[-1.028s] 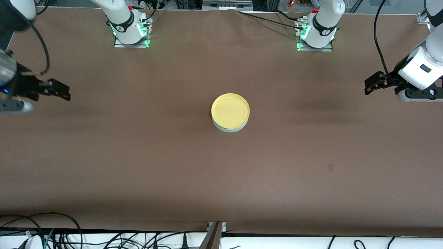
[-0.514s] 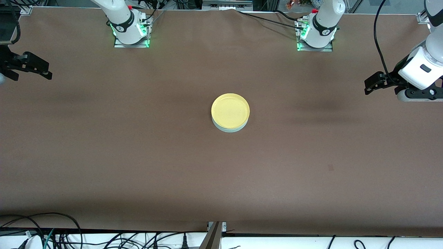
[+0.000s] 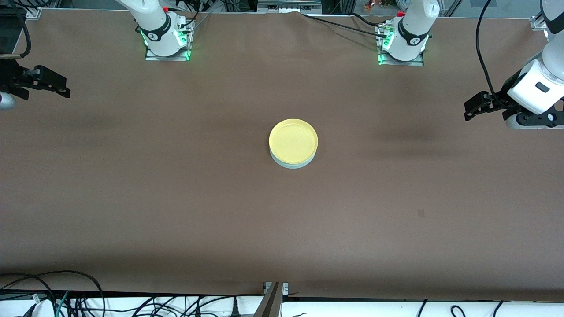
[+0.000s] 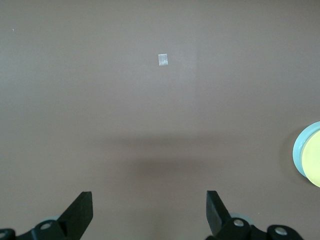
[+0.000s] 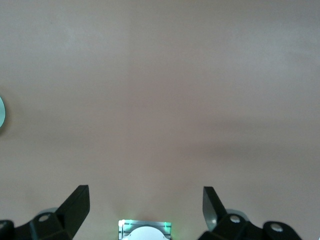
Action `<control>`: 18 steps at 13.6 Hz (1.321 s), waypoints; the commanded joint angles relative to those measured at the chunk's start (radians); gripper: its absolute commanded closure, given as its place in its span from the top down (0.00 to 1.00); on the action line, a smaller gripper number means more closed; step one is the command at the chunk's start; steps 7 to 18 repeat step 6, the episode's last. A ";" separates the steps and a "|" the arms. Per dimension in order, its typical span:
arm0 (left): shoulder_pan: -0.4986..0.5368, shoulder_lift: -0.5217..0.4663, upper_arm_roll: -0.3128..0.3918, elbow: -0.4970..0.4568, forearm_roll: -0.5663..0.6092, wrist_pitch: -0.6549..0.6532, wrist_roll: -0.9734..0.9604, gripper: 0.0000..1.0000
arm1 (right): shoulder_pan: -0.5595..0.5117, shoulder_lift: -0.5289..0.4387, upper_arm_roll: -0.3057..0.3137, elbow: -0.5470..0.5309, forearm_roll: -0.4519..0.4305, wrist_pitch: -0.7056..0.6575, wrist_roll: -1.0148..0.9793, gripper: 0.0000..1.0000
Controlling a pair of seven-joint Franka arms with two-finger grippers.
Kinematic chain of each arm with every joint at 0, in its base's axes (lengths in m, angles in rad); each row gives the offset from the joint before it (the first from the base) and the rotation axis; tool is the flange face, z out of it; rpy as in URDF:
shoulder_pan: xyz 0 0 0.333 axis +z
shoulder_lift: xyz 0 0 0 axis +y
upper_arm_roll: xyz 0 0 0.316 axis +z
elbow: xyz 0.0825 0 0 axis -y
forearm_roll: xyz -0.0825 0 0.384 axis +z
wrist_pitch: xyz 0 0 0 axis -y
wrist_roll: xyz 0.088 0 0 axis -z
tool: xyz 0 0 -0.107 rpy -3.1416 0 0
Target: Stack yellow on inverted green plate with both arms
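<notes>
Yellow plate [image 3: 293, 140] already sits on the inverted green plate [image 3: 292, 163] mid-table, so stacking looks done: left gripper [image 3: 473, 107] and right gripper [image 3: 53, 83], fingers wide and empty, need only park at their table ends.

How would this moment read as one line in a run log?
yellow plate: on upturned green plate, mid-table | left pincer: open, empty, at table end | right pincer: open, empty, at its end

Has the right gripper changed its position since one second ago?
Yes. The right gripper has gone up the front view toward the right arm's base, and drawn out toward that end of the table, away from the yellow plate.
</notes>
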 commanded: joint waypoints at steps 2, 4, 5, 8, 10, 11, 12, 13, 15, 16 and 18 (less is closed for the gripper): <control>-0.001 -0.007 0.003 0.007 -0.035 -0.017 -0.004 1.00 | -0.006 -0.008 0.013 -0.006 -0.003 -0.039 -0.007 1.00; -0.001 -0.007 0.003 0.007 -0.035 -0.017 -0.005 1.00 | -0.008 -0.008 0.013 -0.008 0.019 -0.044 -0.007 1.00; -0.001 -0.007 0.003 0.007 -0.035 -0.017 -0.004 1.00 | -0.008 -0.008 0.012 -0.008 0.021 -0.051 -0.007 1.00; -0.001 -0.007 0.003 0.007 -0.035 -0.017 -0.005 1.00 | -0.008 -0.008 0.012 -0.008 0.021 -0.053 -0.006 1.00; -0.001 -0.007 0.003 0.007 -0.035 -0.017 -0.005 1.00 | -0.008 -0.008 0.012 -0.008 0.021 -0.053 -0.006 1.00; -0.001 -0.007 0.003 0.007 -0.035 -0.017 -0.005 1.00 | -0.008 -0.008 0.012 -0.008 0.021 -0.053 -0.006 1.00; -0.001 -0.007 0.003 0.007 -0.035 -0.017 -0.005 1.00 | -0.008 -0.008 0.012 -0.008 0.021 -0.053 -0.006 1.00; -0.001 -0.007 0.003 0.007 -0.035 -0.017 -0.005 1.00 | -0.008 -0.008 0.012 -0.008 0.021 -0.053 -0.006 1.00; -0.001 -0.007 0.003 0.007 -0.035 -0.017 -0.005 1.00 | -0.008 -0.008 0.012 -0.008 0.021 -0.053 -0.006 1.00; -0.001 -0.007 0.003 0.007 -0.035 -0.017 -0.005 1.00 | -0.008 -0.008 0.012 -0.008 0.021 -0.053 -0.006 1.00; -0.001 -0.007 0.003 0.007 -0.035 -0.017 -0.005 1.00 | -0.008 -0.008 0.012 -0.008 0.021 -0.053 -0.006 1.00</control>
